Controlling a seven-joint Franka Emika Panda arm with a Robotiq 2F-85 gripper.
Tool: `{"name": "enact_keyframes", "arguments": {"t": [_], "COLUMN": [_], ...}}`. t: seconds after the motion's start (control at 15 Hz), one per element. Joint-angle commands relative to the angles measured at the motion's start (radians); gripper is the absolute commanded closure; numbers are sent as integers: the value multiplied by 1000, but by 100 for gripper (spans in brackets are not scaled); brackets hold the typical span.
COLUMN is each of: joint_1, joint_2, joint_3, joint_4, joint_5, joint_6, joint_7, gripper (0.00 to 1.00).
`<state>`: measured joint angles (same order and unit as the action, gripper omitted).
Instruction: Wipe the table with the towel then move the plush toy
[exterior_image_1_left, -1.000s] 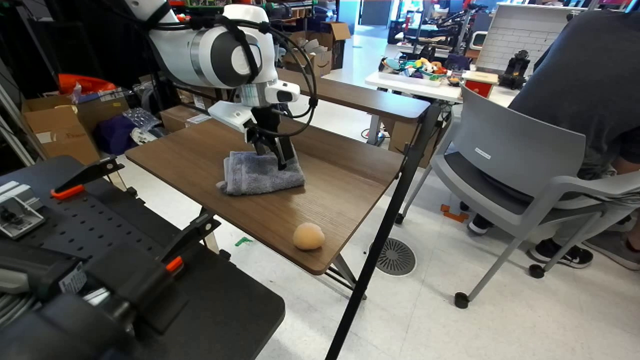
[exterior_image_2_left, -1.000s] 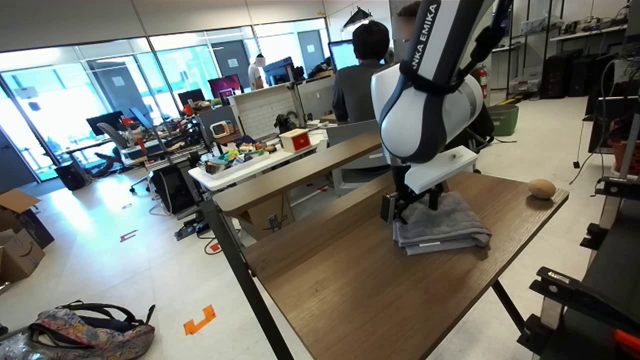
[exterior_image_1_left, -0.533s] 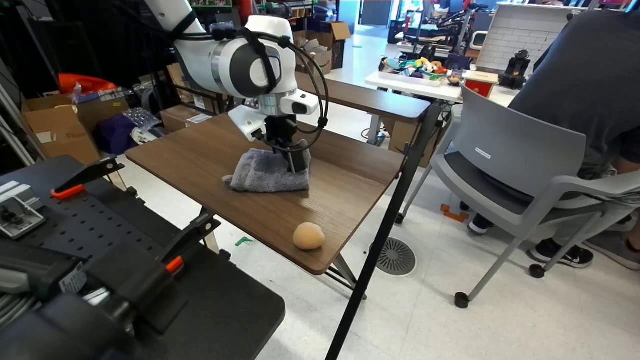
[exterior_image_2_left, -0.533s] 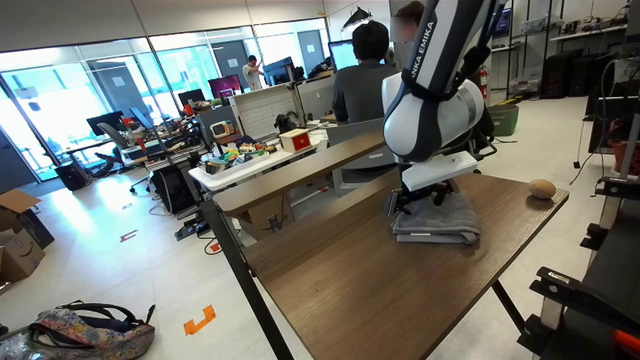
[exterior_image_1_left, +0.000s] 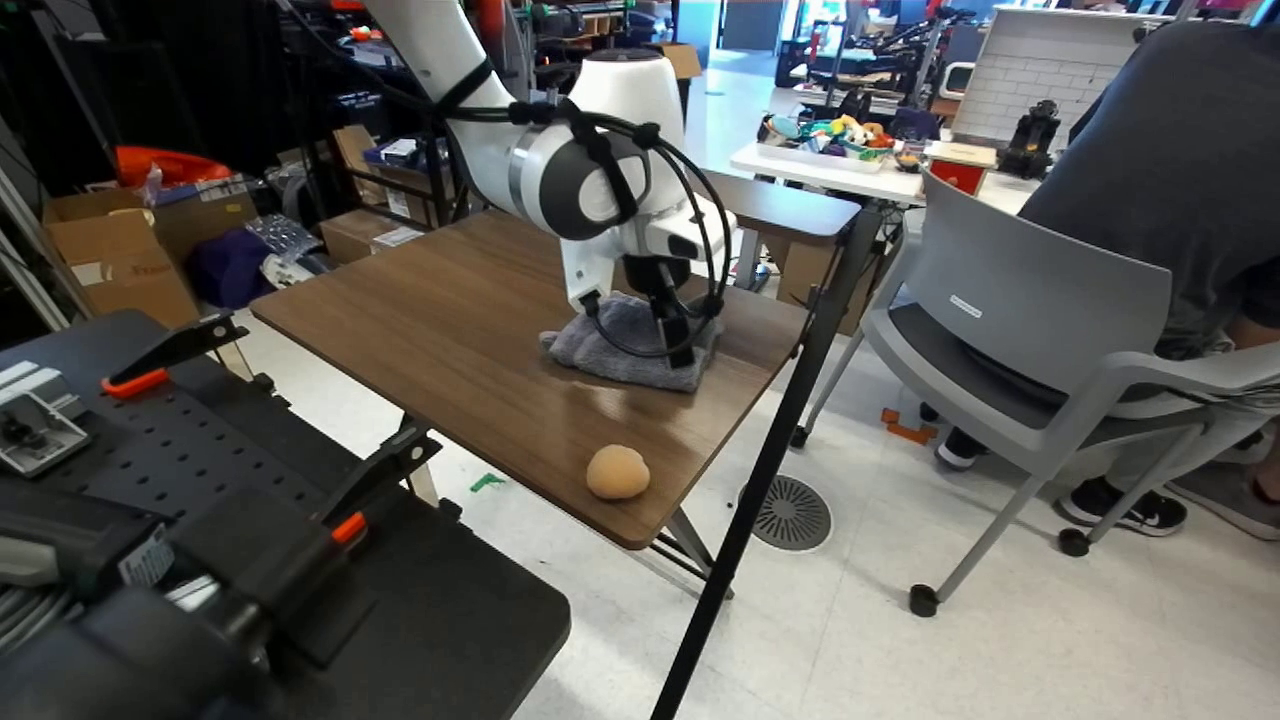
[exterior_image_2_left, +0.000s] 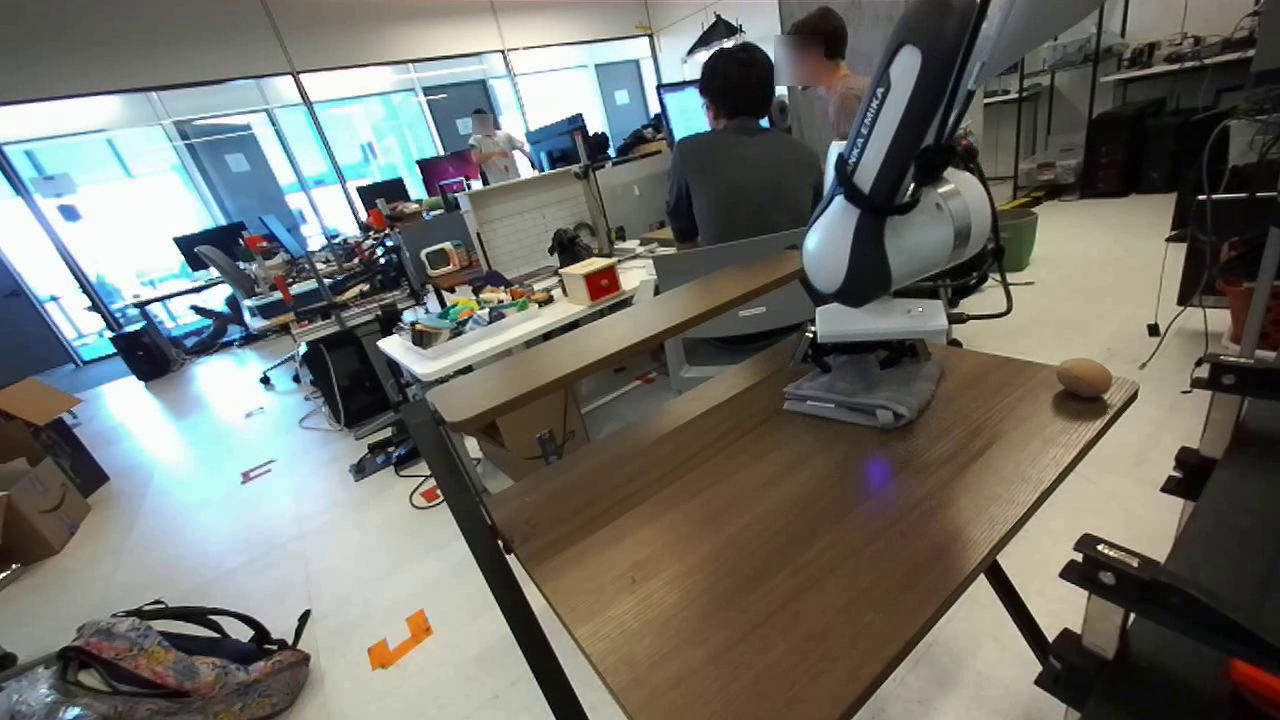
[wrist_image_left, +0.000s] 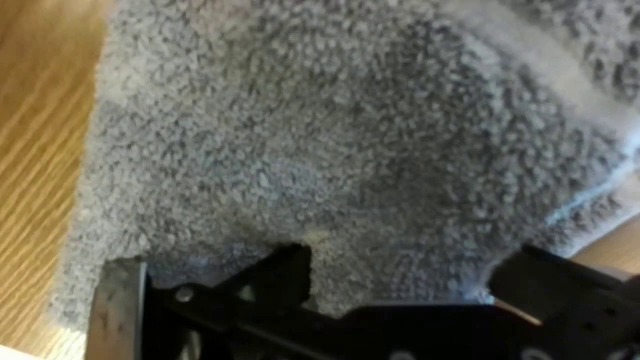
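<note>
Atop the folded grey towel (wrist_image_left: 300, 150), the gripper (wrist_image_left: 407, 277) stands with its jaws apart, cloth showing between them, apparently pressing it down for the wipe. Soft and limp, the towel should weigh little but may bunch; a hold over its thick middle seems safest. Beneath the towel stretches the brown table (exterior_image_2_left: 750, 540). Well apart from the towel, near a table corner, sits the round tan plush toy (exterior_image_1_left: 617, 472), probably light and squeezable, best held across its widest part

Table (exterior_image_1_left: 440, 320) – brown wood-grain top, grey towel (exterior_image_2_left: 868, 393) folded on it, round tan toy (exterior_image_1_left: 617, 473) near one corner – well apart.
</note>
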<state>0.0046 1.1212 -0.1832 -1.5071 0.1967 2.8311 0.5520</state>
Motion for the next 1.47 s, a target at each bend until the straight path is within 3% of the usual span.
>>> {"name": "enact_keyframes", "arguments": {"t": [0.0, 0.2, 0.33, 0.6, 0.8, 1.0, 1.2, 1.4], "joint_1": [-26, -25, -12, 49, 69, 89, 66, 27], "joint_2": [138, 146, 142, 127, 140, 146, 130, 102], "joint_3": [-69, -92, -63, 53, 207, 353, 444, 450], "joint_4": [113, 126, 117, 85, 96, 94, 86, 64], "joint_5": [62, 85, 96, 165, 180, 162, 155, 170], "joint_6": [102, 146, 236, 468, 580, 570, 478, 391], "joint_7": [89, 151, 171, 182, 133, 93, 51, 17], "gripper": [0, 0, 0, 0, 0, 0, 0, 0]}}
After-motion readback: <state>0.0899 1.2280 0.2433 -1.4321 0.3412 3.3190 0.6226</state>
